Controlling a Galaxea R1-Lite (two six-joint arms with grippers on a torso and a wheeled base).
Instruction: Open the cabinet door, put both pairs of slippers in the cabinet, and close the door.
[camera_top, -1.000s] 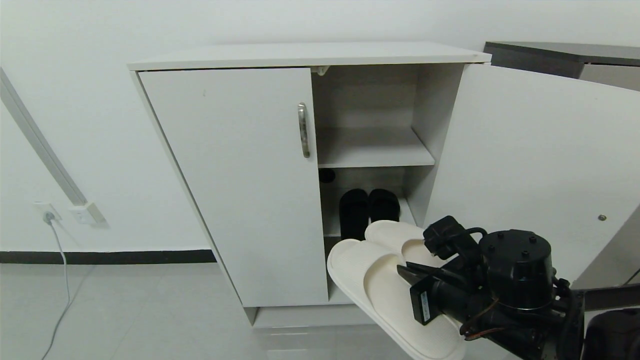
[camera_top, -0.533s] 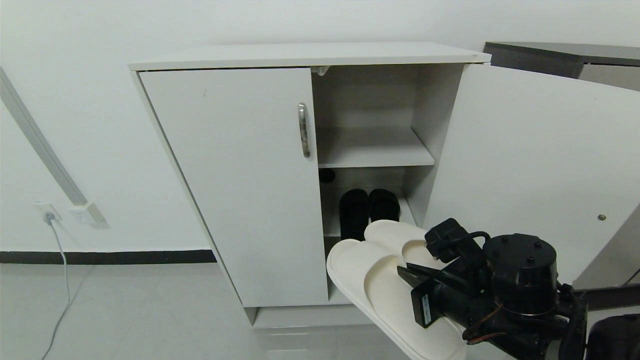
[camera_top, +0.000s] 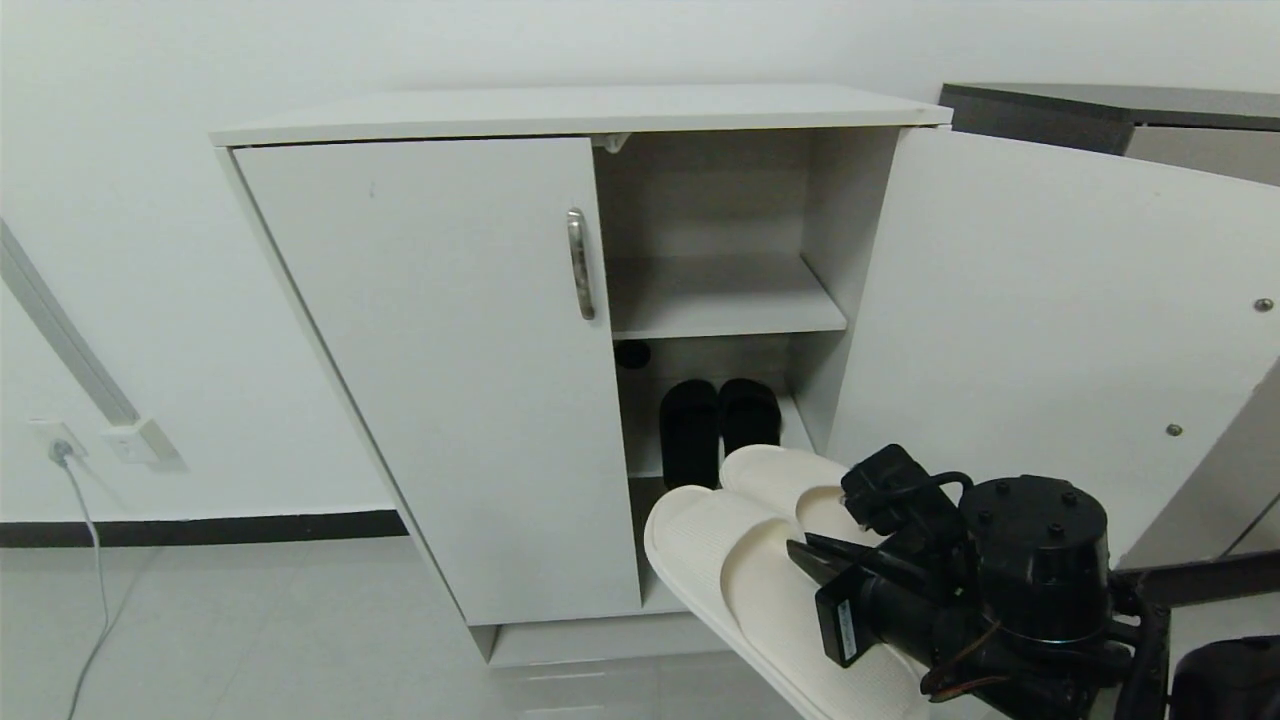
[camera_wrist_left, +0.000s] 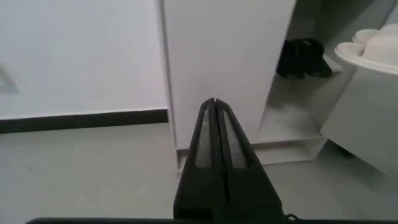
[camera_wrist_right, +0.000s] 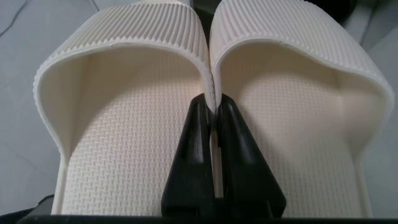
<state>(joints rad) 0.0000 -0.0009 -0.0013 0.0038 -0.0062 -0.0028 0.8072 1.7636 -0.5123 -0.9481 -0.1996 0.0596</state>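
Observation:
The white cabinet (camera_top: 420, 330) has its right door (camera_top: 1040, 330) swung open and its left door shut. A pair of black slippers (camera_top: 718, 425) lies on the lower shelf; the black slippers (camera_wrist_left: 303, 57) also show in the left wrist view. My right gripper (camera_top: 815, 555) is shut on the inner edges of a pair of white slippers (camera_top: 740, 560), held side by side in front of the cabinet's opening, toes toward it. The right gripper (camera_wrist_right: 213, 109) pinches the white slippers (camera_wrist_right: 124, 124) between both straps. My left gripper (camera_wrist_left: 214, 109) is shut on nothing, low above the floor before the closed left door.
The upper shelf (camera_top: 720, 295) is bare. A metal handle (camera_top: 578, 262) sits on the closed left door. A wall socket with a cable (camera_top: 60, 450) is at the left. A dark grey cabinet (camera_top: 1100, 110) stands at the back right. Grey tiled floor (camera_top: 250, 620) lies in front.
The head camera has shifted, so the cabinet sits further left in view. The right gripper with the white slippers has moved slightly to the right relative to the cabinet.

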